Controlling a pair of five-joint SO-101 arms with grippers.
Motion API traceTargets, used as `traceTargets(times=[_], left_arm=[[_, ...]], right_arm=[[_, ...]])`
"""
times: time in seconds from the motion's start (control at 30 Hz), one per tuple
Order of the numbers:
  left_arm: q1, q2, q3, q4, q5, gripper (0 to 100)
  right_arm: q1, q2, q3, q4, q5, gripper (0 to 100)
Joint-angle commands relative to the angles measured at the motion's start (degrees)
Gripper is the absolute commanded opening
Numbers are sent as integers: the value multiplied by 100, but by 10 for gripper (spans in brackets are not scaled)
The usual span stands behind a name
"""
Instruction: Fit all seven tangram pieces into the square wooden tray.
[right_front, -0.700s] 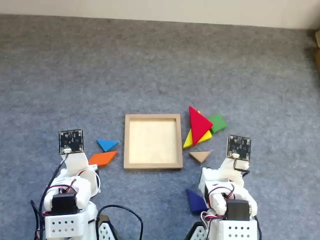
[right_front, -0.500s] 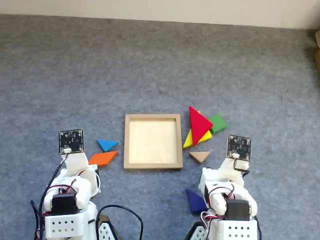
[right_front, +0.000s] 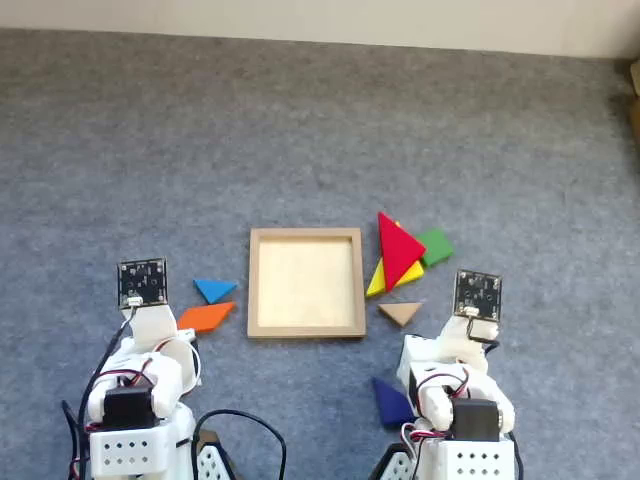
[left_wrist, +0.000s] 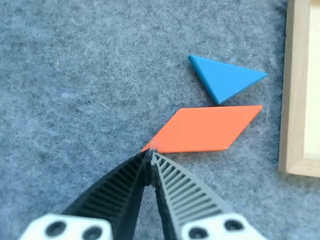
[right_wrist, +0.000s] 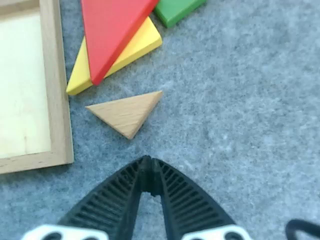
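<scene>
The square wooden tray (right_front: 306, 324) lies in the middle of the grey carpet, with nothing inside. To its left are a blue triangle (right_front: 215, 290) and an orange parallelogram (right_front: 205, 317). My left gripper (left_wrist: 151, 156) is shut, its tip at the corner of the orange parallelogram (left_wrist: 205, 129), with the blue triangle (left_wrist: 224, 77) beyond. Right of the tray a red triangle (right_front: 397, 247) lies over a yellow triangle (right_front: 378, 280), beside a green square (right_front: 435, 246). A plain wood triangle (right_wrist: 126, 113) lies just ahead of my shut right gripper (right_wrist: 148, 174). A dark blue triangle (right_front: 390, 401) sits by the right arm's base.
Grey carpet covers the whole table, with wide open room beyond the tray toward the far edge. Both arm bases (right_front: 128, 420) stand at the near edge. A brown object (right_front: 635, 80) pokes in at the far right edge.
</scene>
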Motion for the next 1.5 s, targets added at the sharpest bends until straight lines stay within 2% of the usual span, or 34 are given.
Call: traceTargets(times=[0.0, 1.47], left_arm=[[-40, -4, 119, 18, -44, 7], [-40, -4, 119, 18, -44, 7]], right_arm=[[66, -66, 708, 31, 44, 6], [48, -66, 611, -31, 44, 6]])
